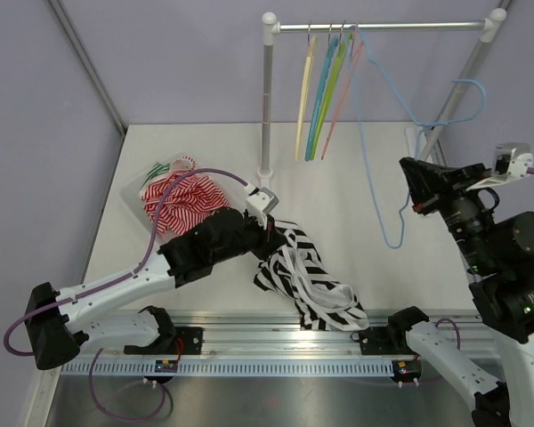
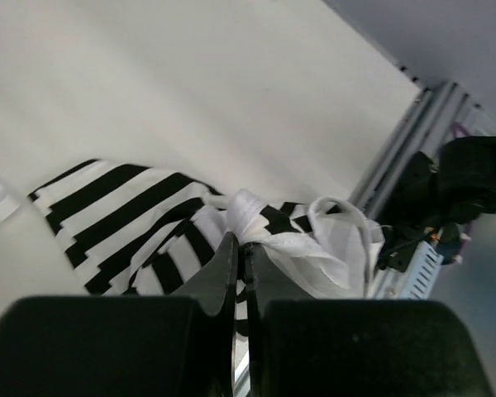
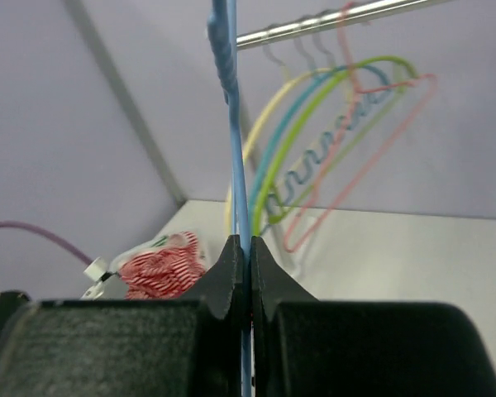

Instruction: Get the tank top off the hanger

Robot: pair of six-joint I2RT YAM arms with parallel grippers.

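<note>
Leftward of the rack post (image 1: 267,107), a red-striped garment (image 1: 182,200) lies heaped. Just in front of the post, the left pincer (image 2: 238,244) is clamped on the striped tank top (image 1: 313,280), which lies slumped on the worktop (image 1: 338,187). Right of the post, the right pincer (image 3: 241,246) is closed tight on the blue hanger (image 3: 223,50).

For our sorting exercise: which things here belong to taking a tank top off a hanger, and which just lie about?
In the job: black-and-white tank top, blue hanger, left tool, right tool.
Lying about: red striped cloth, spare hangers, rail.
</note>
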